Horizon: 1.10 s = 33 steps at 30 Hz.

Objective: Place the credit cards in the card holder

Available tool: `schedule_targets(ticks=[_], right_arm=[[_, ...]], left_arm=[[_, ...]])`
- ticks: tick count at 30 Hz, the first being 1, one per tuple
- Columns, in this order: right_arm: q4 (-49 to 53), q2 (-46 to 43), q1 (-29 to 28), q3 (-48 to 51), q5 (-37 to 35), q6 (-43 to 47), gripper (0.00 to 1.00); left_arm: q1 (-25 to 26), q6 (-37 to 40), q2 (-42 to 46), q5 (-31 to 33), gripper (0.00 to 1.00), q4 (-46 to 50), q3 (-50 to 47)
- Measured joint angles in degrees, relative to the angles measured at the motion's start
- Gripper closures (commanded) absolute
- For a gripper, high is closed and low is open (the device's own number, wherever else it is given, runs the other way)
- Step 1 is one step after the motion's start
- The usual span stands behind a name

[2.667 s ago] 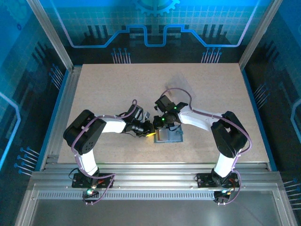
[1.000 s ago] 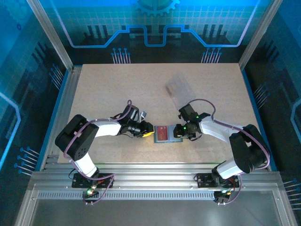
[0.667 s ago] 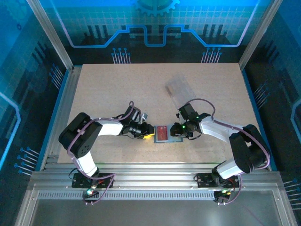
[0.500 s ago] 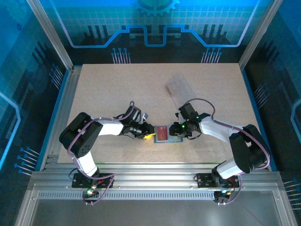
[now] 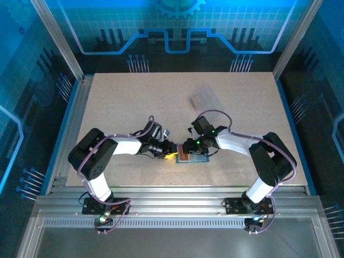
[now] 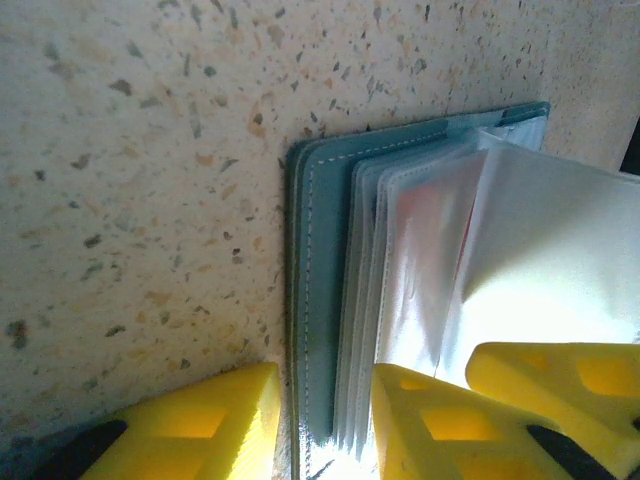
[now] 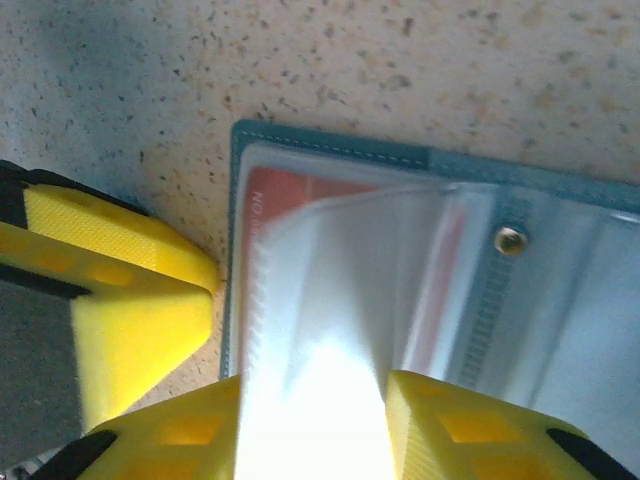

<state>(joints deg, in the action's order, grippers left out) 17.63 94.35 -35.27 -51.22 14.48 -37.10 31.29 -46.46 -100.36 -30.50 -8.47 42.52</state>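
Note:
The card holder point(image 5: 196, 157) lies open on the table, a teal-grey wallet point(image 6: 325, 260) with clear inner sleeves. My left gripper point(image 6: 328, 392) is part open around its left edge, cover and sleeves between the yellow fingers point(image 6: 200, 430). In the top view it point(image 5: 171, 154) sits at the holder's left end. My right gripper point(image 7: 312, 400) is part open around a lifted clear sleeve point(image 7: 330, 300) and hangs over the holder's left half point(image 5: 186, 149). A red credit card point(image 7: 295, 188) shows through the sleeves against the teal cover point(image 7: 330, 145).
A clear plastic tray point(image 5: 204, 98) lies on the table behind the holder, apart from both arms. The speckled tabletop point(image 5: 123, 107) stretches open to the left and far side. Metal rails point(image 5: 177, 196) run along the near edge.
My right gripper has moved left from the holder's right end over its middle, lifting a clear sleeve; the red card is now mostly covered from above. The left gripper stays put.

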Motion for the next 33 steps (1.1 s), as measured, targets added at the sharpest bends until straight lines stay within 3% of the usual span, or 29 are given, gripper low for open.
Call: schedule_targets(ticks=[11, 22, 33], right_arm=[[-3.5, 3.7, -0.4, -1.5, 3.9, -0.7, 0.56], [-6.3, 6.3, -0.3, -3.0, 8.3, -1.7, 0.48], [1.9, 4.9, -1.6, -9.4, 2.9, 1.6, 0.48]], left_arm=[[-0.9, -0.2, 0.5, -0.3, 0.64, 0.0, -0.2], [-6.5, -1.7, 6.8, -0.3, 0.56, -0.6, -4.3], [-7.1, -2.6, 8.2, -0.5, 0.54, -1.3, -5.2]])
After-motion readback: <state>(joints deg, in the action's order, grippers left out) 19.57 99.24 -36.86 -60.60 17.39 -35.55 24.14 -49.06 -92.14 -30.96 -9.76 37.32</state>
